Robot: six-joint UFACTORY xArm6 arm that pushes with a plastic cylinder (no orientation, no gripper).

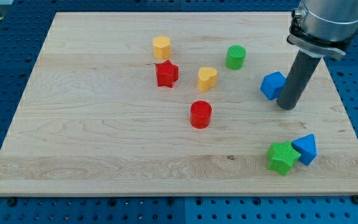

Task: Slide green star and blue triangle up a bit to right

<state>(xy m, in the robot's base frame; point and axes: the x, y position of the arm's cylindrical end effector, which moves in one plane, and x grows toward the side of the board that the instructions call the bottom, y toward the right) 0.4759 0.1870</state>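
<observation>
Pale wooden board [104,137] on blue perforated table [5,56]. Green star block [282,157] touches blue triangle block [306,149] near bottom-right corner. My tip [286,106], jawless, beside blue cube block [272,85]; arm cropped above.

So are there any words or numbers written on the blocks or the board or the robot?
No, there is nothing to read in this picture.
The wooden board is plain wood grain, no writing.
The green star, blue triangle and the other blocks are plain coloured, no letters or numbers.
The dark rod ending in my tip and the metal collar above it show no label or brand.
</observation>
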